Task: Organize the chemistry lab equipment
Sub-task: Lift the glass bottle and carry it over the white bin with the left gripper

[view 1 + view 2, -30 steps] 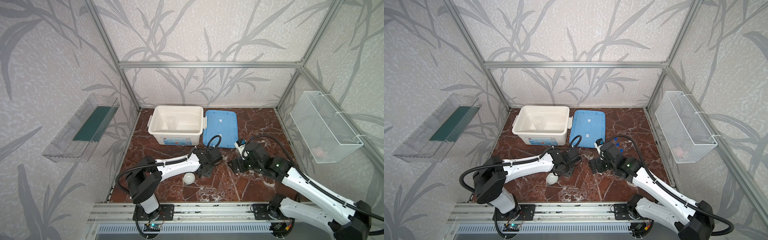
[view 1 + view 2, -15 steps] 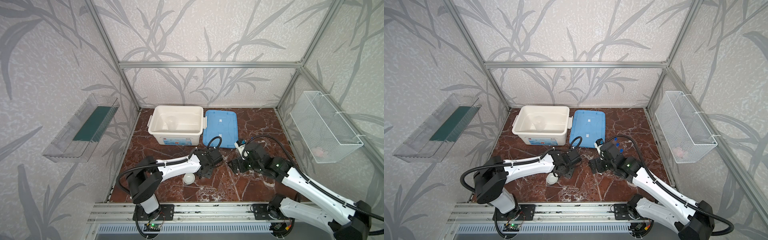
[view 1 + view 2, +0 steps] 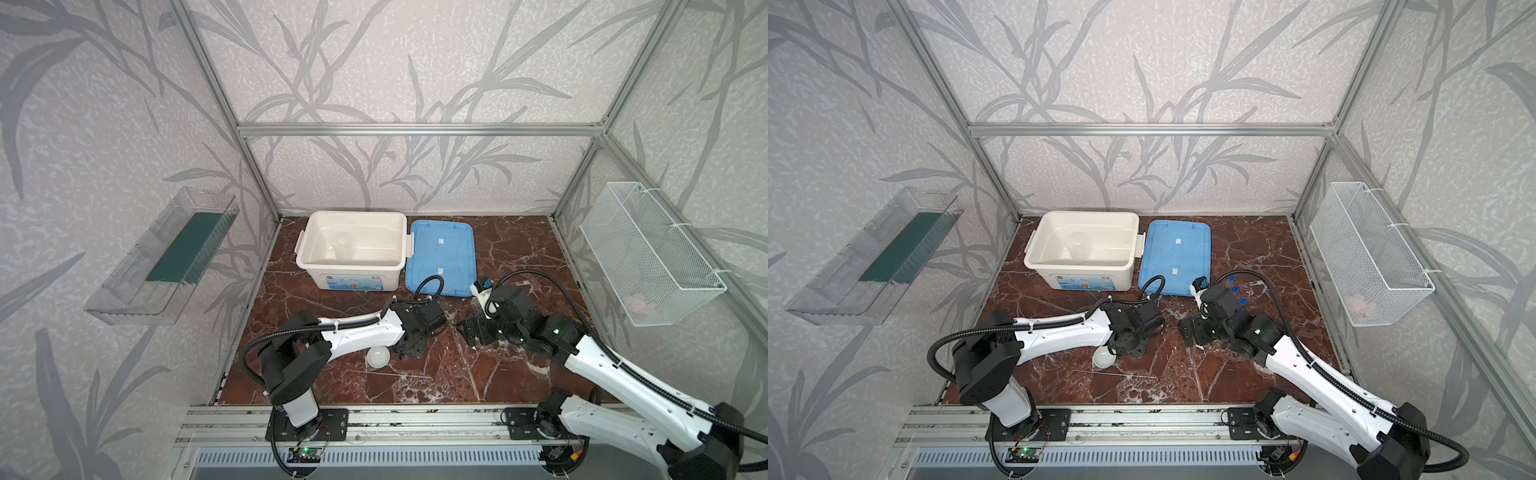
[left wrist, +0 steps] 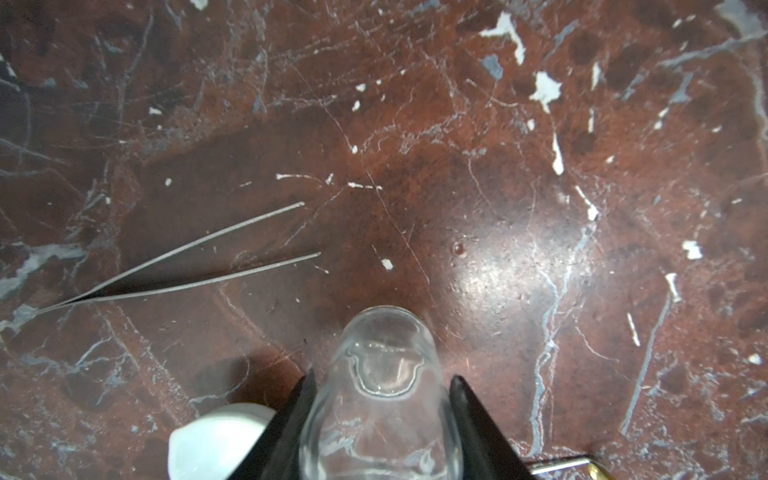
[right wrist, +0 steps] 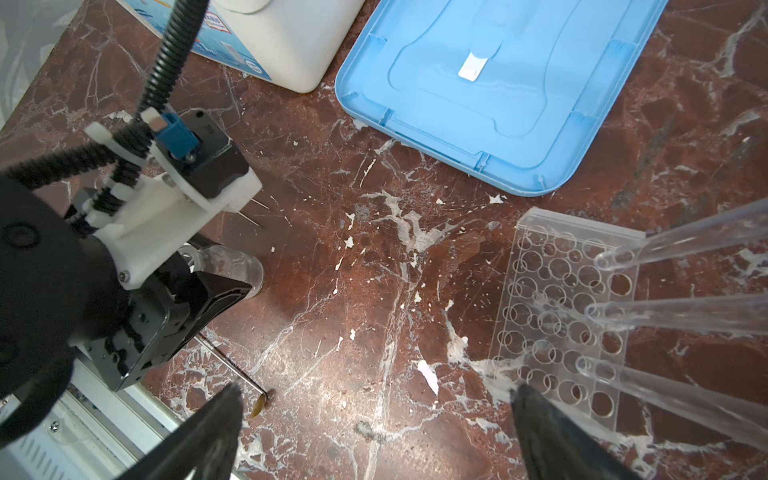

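A small clear jar lies on its side just above the marble floor, with my left gripper shut on it, one black finger on each side. The same jar shows in the right wrist view. A small white round dish sits right beside the left gripper. A pair of thin tweezers lies ahead of it. My right gripper hangs open over bare floor. Beside it stands the clear holed rack with three long clear tubes. A clear beaker stands inside the bin.
The big white bin and its blue lid sit at the back. A metal spatula lies on the floor under the left gripper. A wire basket hangs on the right wall and a clear shelf on the left.
The left gripper's jaws have drawn in on the jar. Both arms stay almost where they were.
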Available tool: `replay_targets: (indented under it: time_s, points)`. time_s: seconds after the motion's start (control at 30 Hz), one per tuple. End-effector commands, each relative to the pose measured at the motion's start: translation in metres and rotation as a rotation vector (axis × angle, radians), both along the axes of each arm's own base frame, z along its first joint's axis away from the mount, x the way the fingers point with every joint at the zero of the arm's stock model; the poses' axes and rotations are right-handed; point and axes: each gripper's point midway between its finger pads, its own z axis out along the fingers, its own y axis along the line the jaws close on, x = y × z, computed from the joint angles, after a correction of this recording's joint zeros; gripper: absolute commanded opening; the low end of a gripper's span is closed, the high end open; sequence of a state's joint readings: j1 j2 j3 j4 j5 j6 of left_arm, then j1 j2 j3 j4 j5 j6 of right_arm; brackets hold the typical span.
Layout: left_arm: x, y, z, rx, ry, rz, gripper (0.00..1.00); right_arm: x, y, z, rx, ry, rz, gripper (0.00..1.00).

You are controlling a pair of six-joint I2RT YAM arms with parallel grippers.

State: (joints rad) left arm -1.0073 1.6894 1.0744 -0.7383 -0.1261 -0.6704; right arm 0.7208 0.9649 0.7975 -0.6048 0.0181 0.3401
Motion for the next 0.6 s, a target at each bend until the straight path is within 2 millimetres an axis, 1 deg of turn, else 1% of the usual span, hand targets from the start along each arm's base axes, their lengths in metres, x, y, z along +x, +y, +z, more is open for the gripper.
replay_targets:
  time_s: [0.0,0.1,0.17,0.23,0.27,0.33,0.4,0.47,0.5,0.57]
  points:
    - [0.004,0.000,0.029,-0.016,-0.043,0.002,0.28,0.000,-0.002,0.004,0.003,-0.011,-0.001,0.99]
    - [0.010,0.002,0.054,-0.034,-0.083,0.002,0.24,0.002,0.000,0.014,0.014,-0.036,0.007,0.99]
    - [0.013,0.001,0.071,-0.083,-0.087,0.002,0.24,0.004,0.002,0.022,0.023,-0.053,0.011,0.99]
    - [0.019,-0.001,0.093,-0.134,-0.107,0.002,0.20,0.007,0.005,0.031,0.033,-0.074,0.019,0.99]
    - [0.024,0.001,0.106,-0.156,-0.123,0.003,0.19,0.009,0.008,0.035,0.041,-0.083,0.023,0.99]
    - [0.038,0.006,0.133,-0.196,-0.177,0.014,0.19,0.014,0.015,0.045,0.063,-0.099,0.036,1.00]
    - [0.059,0.017,0.164,-0.241,-0.239,0.036,0.19,0.020,0.024,0.055,0.091,-0.119,0.050,1.00]
    - [0.077,0.028,0.186,-0.290,-0.231,0.073,0.20,0.027,0.033,0.065,0.114,-0.136,0.058,1.00]
    - [0.088,0.035,0.198,-0.306,-0.239,0.089,0.20,0.031,0.039,0.073,0.133,-0.153,0.066,1.00]
    - [0.108,0.045,0.218,-0.289,-0.281,0.100,0.20,0.039,0.050,0.083,0.163,-0.170,0.081,1.00]
